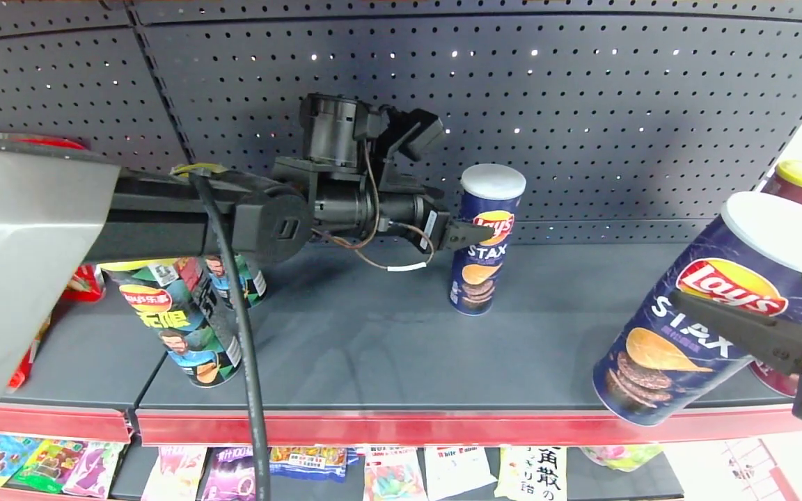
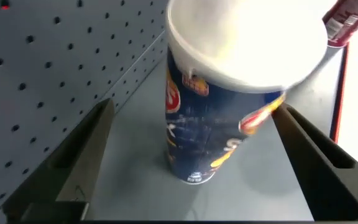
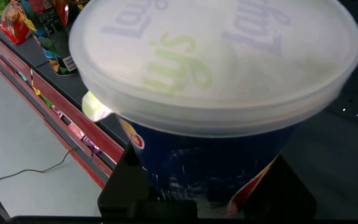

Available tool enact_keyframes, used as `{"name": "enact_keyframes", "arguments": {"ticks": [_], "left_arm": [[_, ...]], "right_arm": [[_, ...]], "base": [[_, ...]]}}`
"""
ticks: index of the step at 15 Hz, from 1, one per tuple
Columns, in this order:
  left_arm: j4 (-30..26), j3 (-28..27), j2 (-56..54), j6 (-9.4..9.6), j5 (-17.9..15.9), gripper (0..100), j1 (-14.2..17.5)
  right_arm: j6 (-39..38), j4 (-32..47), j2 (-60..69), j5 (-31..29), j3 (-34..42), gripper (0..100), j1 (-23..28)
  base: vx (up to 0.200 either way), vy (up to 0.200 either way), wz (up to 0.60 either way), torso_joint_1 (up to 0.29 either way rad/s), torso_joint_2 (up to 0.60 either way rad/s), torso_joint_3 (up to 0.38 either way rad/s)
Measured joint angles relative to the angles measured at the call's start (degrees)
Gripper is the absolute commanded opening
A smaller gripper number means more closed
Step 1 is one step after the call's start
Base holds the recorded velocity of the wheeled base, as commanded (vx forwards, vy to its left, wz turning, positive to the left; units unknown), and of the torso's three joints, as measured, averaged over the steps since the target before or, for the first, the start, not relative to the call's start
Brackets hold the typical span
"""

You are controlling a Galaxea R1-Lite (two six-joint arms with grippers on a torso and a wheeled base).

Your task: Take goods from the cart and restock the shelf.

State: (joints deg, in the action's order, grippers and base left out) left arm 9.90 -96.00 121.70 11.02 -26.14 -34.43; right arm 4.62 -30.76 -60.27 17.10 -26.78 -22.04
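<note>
- Claw on the left arm (image 1: 477,235) (image 2: 192,107) sits at mid-height of a standing blue can (image 1: 486,278) (image 2: 216,130). Its jaws are spread apart, one on each side of the can. The left wrist view shows a clear gap between one finger (image 2: 86,149) and the can's wall, while the other finger lies close alongside it.
- The standing blue can is upright between those jaws with its white lid on. Its base rests on the grey shelf deck (image 1: 373,334), and the pegboard back (image 1: 582,104) is just behind the claw and can.
- The right claw (image 1: 728,316) (image 3: 207,193) is clamped on a tilted blue can (image 1: 658,362) (image 3: 216,56), with one dark finger lying across the can's printed side.
- That can leans in the right claw's grip with its white lid up and away from the left claw. Its lower end hangs over the shelf's red front strip (image 1: 373,426).
- The two claws are well apart, the left one deeper in towards the pegboard and the right one out at the shelf's front edge.
- Behind the right claw, near the shelf's front edge, stands a maroon can with a yellow lid (image 1: 801,182).
- Under the left forearm, far back from its claw, stand green cans (image 1: 171,327) on the deck, and a black cable (image 1: 244,334) hangs down in front of them.
- Below both claws, on the lower shelf, lie snack packets (image 1: 387,473).
</note>
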Motion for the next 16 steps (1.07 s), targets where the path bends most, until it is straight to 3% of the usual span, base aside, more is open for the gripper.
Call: {"name": "enact_keyframes", "arguments": {"ticks": [9, 13, 16], "left_arm": [[3.9, -2.1, 3.3, 0.15, -3.3, 100, -0.7], [4.0, -2.0, 3.4, 0.33, -2.8, 100, -1.3], [4.0, -2.1, 3.4, 0.33, -0.6, 100, -1.9]], "right_arm": [[0.0, 0.0, -0.4, 0.0, 0.0, 0, 0.1], [0.0, 0.0, -0.5, 0.0, 0.0, 0, 0.1], [0.0, 0.0, -0.5, -0.1, 0.0, 0, 0.1]], "base": [[0.000, 0.000, 0.00, 0.000, 0.00, 0.000], [0.000, 0.000, 0.00, 0.000, 0.00, 0.000], [0.000, 0.000, 0.00, 0.000, 0.00, 0.000]]}}
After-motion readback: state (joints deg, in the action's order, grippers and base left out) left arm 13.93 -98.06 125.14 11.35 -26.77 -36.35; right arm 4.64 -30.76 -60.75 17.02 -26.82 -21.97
